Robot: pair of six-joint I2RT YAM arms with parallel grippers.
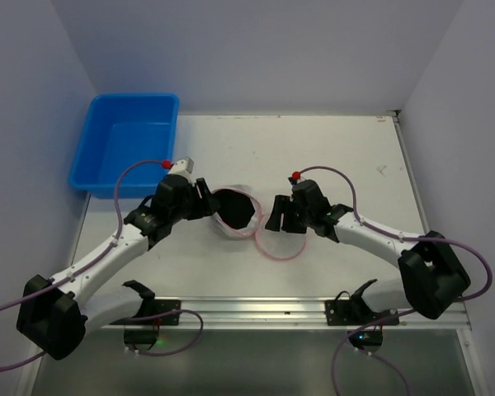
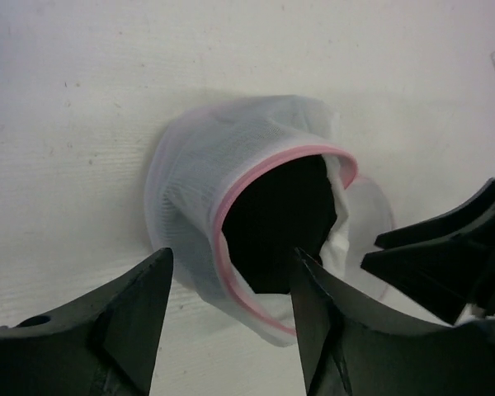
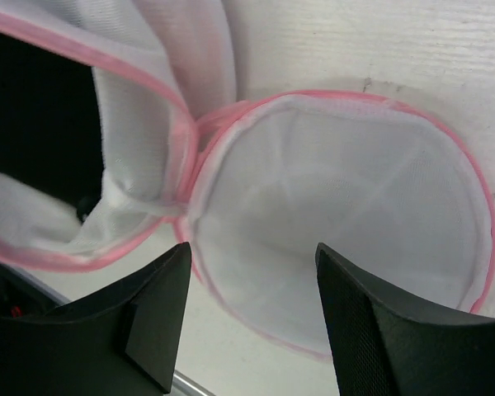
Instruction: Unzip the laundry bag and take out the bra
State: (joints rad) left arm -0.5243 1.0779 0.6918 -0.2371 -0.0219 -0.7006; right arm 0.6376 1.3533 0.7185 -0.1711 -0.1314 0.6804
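In the centre left of the top view, my left gripper (image 1: pixel 205 198) is open just beside the bag (image 2: pixel 190 173), I think to reach in for the bra. The bag stands upright on the table (image 1: pixel 346 157), already unzipped, with the dark bra (image 2: pixel 276 214) inside. To the right its lid (image 3: pixel 338 214) lies flat under my open right gripper (image 1: pixel 279 216).

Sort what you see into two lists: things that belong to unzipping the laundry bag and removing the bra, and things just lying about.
Belongs to the job:
laundry bag, already unzipped
lid, flopped open beside it
dark item inside, presumably the bra
left gripper
right gripper

Just lying about:
blue bin, far left
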